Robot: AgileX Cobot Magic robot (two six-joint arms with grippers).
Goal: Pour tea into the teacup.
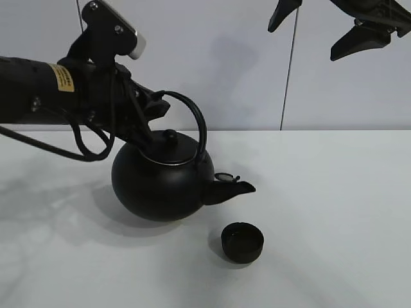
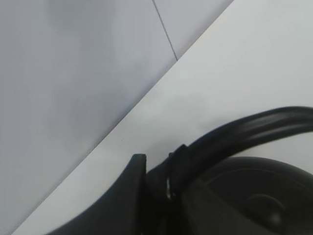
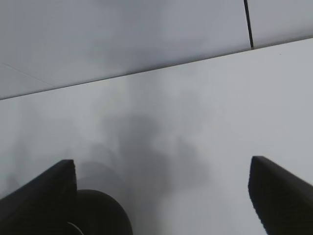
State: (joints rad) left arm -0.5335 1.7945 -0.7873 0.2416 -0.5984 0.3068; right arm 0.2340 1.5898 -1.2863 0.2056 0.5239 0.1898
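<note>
plainly, white table, pale panelled wall; left jaws grip kettle handle, right jaws spread.

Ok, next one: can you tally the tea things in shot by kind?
big round black kettle with arched handle: 1
small round matte-black teacup without a handle: 1
Total: 2
</note>
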